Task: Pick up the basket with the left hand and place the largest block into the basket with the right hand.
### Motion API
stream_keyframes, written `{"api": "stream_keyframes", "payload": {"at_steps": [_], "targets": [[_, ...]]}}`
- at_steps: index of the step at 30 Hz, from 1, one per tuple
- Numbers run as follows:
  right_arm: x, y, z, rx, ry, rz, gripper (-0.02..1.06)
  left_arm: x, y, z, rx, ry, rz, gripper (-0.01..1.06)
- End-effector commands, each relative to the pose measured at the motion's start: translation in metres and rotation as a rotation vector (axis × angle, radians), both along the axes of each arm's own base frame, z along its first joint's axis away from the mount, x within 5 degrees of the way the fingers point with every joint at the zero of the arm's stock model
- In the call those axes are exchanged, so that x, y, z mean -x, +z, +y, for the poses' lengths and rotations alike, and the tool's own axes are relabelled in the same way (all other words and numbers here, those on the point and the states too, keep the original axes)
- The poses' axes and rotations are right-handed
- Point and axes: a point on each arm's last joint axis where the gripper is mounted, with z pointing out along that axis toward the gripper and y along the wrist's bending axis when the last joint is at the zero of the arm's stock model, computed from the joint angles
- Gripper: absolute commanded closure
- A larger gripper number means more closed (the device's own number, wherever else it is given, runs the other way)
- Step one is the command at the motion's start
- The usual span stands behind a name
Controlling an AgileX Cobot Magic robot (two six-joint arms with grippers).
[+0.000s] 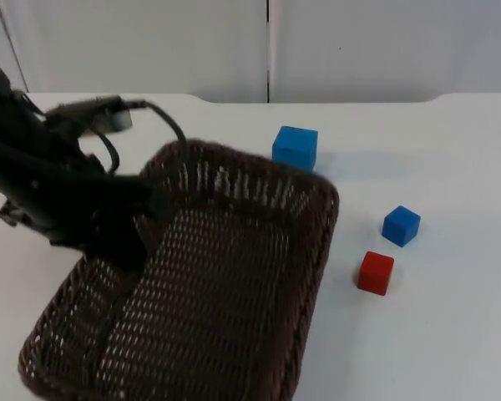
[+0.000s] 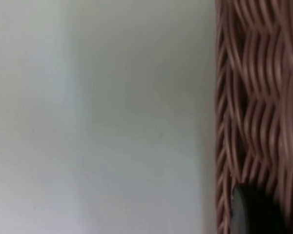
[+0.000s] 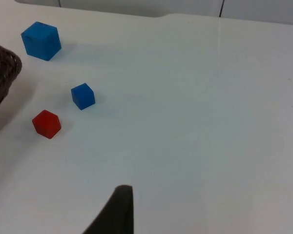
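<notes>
The dark brown wicker basket (image 1: 321,224) hangs tilted above the table's left half, its weave (image 2: 263,97) right against my left gripper (image 1: 146,219), which is shut on the rim of its left wall. Just behind the basket's far rim stands the largest block, a blue cube (image 1: 296,148) (image 3: 41,40). A small blue cube (image 1: 401,225) (image 3: 82,95) and a small red cube (image 1: 376,272) (image 3: 47,124) lie right of the basket. My right gripper (image 3: 118,210) waits over bare table, well to the right of the cubes.
The basket's corner (image 3: 2,73) reaches close to the red cube. The grey partition wall (image 1: 267,46) closes the table's far side, not far behind the largest block. White table top (image 1: 451,334) stretches to the right of the cubes.
</notes>
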Motion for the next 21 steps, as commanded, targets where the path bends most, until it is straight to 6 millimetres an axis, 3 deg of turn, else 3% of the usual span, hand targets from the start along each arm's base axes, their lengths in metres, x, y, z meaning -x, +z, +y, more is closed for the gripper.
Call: {"api": "stream_keyframes", "payload": {"at_steps": [1, 5, 11, 21], "targets": [[0.000, 0.000, 0.000, 0.008, -0.007, -0.008, -0.01, 0.004, 0.022, -0.003, 0.044, 0.026, -0.016, 1.05], [0.000, 0.000, 0.000, 0.008, -0.007, -0.008, -0.01, 0.014, 0.053, -0.003, 0.090, 0.040, -0.040, 1.05], [0.000, 0.000, 0.000, 0.008, -0.007, -0.008, -0.01, 0.026, 0.079, -0.004, 0.128, 0.035, -0.061, 1.05], [0.000, 0.000, 0.000, 0.008, -0.007, -0.008, -0.01, 0.042, 0.095, -0.004, 0.145, -0.028, -0.035, 1.05]]}}
